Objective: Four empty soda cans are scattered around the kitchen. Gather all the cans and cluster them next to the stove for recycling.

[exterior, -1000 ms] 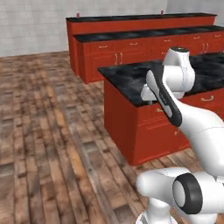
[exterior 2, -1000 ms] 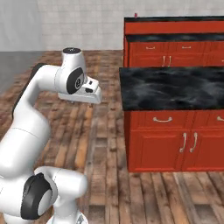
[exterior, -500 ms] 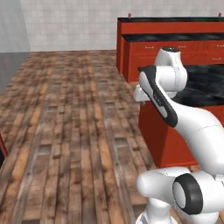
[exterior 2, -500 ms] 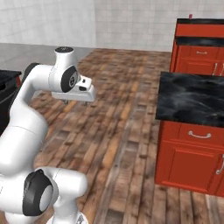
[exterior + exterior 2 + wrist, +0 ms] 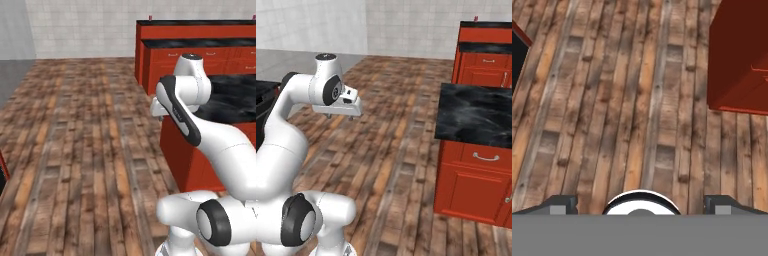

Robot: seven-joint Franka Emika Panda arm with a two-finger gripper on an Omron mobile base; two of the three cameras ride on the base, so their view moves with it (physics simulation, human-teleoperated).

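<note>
My gripper (image 5: 338, 115) hangs open over the wood floor (image 5: 391, 145), about chest-high and to the left of the kitchen island (image 5: 476, 112). In the hand view its fingertips (image 5: 562, 203) stand wide apart, with bare planks below and nothing between them. A tiny red thing (image 5: 150, 18) stands on the far back counter (image 5: 200, 22), and the right base view shows one too (image 5: 475, 19). Both are too small to tell whether they are soda cans. The stove is out of view.
The red island with its black marbled top (image 5: 235, 102) stands close on the right. Its corner (image 5: 739, 60) is at the hand view's upper right. A dark surface (image 5: 263, 97) sits at the left edge. A red-and-black cabinet edge (image 5: 2, 172) shows low left.
The whole picture has swung: the base has turned left, so the island and back cabinets slid to the right in both base views. The arm holds its pose and the gripper stays open.
</note>
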